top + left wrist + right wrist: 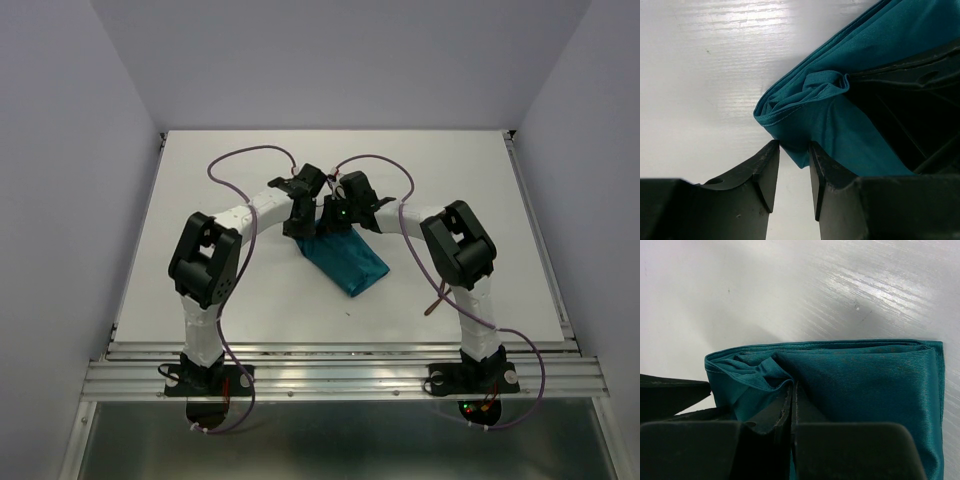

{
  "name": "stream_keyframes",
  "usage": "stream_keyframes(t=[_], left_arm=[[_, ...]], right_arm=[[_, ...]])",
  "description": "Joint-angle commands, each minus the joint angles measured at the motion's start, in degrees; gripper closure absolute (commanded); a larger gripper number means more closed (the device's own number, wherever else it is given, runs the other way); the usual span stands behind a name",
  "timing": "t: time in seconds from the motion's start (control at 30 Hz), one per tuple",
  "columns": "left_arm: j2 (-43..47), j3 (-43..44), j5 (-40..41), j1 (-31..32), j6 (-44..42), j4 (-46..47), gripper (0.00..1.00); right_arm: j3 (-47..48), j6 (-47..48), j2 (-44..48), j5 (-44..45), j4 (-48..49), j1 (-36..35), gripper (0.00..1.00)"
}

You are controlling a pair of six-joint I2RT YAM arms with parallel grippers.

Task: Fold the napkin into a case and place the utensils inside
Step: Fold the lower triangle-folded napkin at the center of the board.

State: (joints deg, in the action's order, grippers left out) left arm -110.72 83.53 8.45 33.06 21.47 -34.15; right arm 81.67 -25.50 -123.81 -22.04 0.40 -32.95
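Note:
The teal napkin [350, 262] lies folded into a thick rectangle at the table's middle. Both grippers meet at its far-left end. In the left wrist view my left gripper [794, 150] stands open, a corner of the napkin [865, 45] dipping between its fingertips with bare table showing through the gap. My right gripper [792, 387] is shut, its tips at a bunched loose layer of the napkin [865, 385], which gathers into them. One thin reddish-brown utensil [433, 303] lies by the right arm, partly hidden behind it.
The white table [240, 300] has a metal rail along its near edge [340, 375]. Purple cables [245, 160] loop above both arms. Grey walls close in the left, right and back.

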Motion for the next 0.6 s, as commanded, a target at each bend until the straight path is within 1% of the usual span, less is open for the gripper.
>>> stream_keyframes(t=[0.0,0.2,0.37,0.47,0.57], left_arm=[[-0.4,2.6,1.1,0.5,-0.3,-0.1,0.60],[-1.3,3.6,0.5,0.9,-0.5,0.0,0.66],[-2.1,4.7,0.7,1.0,-0.6,-0.3,0.67],[-3.0,5.6,1.2,1.0,-0.6,-0.7,0.70],[-3.8,6.2,1.4,1.0,-0.5,-0.7,0.75]], right_arm=[[0.3,0.1,0.9,0.9,-0.3,0.3,0.99],[0.1,0.2,1.2,0.8,-0.3,0.3,0.99],[0.0,0.1,1.2,0.9,-0.3,0.3,0.99],[-0.3,0.0,1.4,0.8,-0.2,0.3,0.99],[-0.6,-0.1,1.6,0.8,-0.1,0.3,0.99]])
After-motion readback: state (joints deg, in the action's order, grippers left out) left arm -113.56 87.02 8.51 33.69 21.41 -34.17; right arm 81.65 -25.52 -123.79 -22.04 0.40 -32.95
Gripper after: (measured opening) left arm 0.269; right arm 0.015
